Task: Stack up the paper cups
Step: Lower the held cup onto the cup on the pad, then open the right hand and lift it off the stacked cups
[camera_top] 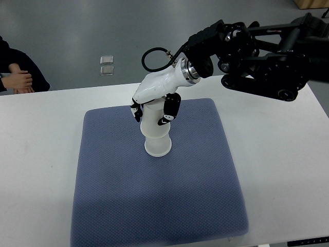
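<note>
Two white paper cups [157, 135] stand mouth-down as a stack on the blue-grey mat [154, 195], the upper one over the lower one [158, 145]. My right hand [153, 110], white with black fingertips, comes in from the upper right and wraps its fingers around the upper cup from above. The top of that cup is hidden under the palm. My left arm does not show.
The mat lies on a white table [36, 154]. A person's clasped hands and dark sleeves [18, 77] sit at the far left edge beyond the table. My black right arm [257, 56] spans the upper right. A small clear object [107, 65] lies on the grey floor.
</note>
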